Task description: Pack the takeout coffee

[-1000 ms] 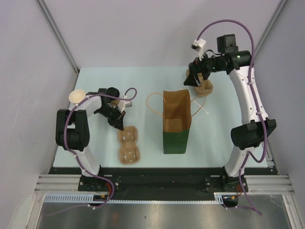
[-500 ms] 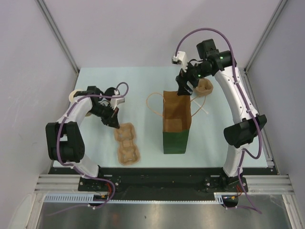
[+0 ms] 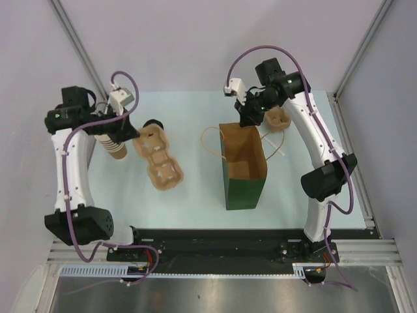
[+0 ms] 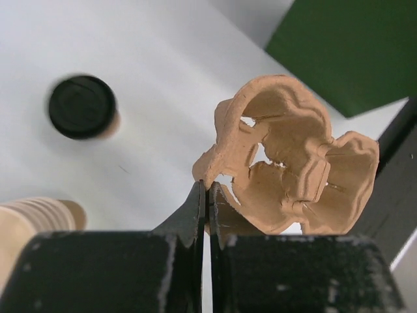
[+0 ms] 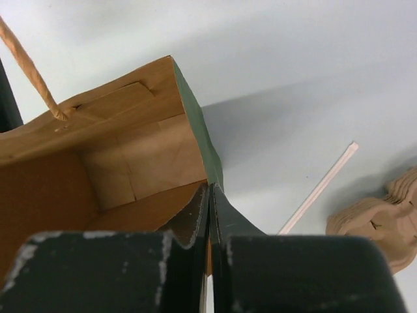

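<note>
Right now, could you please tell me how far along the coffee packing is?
Done: the green paper bag stands open, with nothing visible inside. In hand: the right gripper pinches the bag's rim, and the left gripper is shut on the edge of a pulp cup carrier. Left: the lidded coffee cup stands on the table, in neither carrier nor bag.

takeout coffee [image 4: 82, 106] blurred in left wrist view, pale cup stack [image 4: 32, 222] cropped at its left edge

One pulp carrier and a stack of more, one bag [image 3: 242, 163], one lidded coffee [image 3: 153, 124], one cup stack [image 3: 111, 145].
</note>
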You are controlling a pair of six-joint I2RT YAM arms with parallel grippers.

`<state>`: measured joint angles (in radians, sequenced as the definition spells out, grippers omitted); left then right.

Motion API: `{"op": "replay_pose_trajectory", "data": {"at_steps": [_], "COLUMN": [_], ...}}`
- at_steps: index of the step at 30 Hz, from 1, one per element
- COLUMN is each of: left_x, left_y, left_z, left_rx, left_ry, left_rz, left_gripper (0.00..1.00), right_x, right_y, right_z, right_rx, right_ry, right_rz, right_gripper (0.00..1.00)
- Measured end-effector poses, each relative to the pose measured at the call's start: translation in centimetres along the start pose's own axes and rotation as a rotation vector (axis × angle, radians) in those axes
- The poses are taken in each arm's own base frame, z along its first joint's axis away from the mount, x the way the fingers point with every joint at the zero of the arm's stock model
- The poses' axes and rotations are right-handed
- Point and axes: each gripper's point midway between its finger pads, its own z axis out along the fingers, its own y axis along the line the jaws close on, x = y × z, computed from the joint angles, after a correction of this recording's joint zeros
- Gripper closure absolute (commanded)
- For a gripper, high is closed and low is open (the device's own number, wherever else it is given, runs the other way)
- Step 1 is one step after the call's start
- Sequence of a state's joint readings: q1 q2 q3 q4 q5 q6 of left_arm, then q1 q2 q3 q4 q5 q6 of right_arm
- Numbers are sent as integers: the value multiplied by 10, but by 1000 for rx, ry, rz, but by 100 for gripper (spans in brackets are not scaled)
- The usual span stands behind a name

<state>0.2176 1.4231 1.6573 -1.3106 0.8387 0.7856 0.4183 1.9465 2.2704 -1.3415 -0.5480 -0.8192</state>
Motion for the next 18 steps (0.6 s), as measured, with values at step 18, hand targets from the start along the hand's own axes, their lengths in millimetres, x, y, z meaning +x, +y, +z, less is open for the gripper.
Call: {"op": "replay_pose_trajectory", "data": {"at_steps": [18], "left_x": [-194], "left_y": [-152], "left_z": [-141], "left_rx": [-131], "left_ry": [-652], "left_rz": [338], "left_gripper": [100], "right_x": [-35], "right_y": [55], "right_z": [-57], "right_rx": [134], "right_ry": [-105], "right_rz": [110], "right_gripper": [100]}}
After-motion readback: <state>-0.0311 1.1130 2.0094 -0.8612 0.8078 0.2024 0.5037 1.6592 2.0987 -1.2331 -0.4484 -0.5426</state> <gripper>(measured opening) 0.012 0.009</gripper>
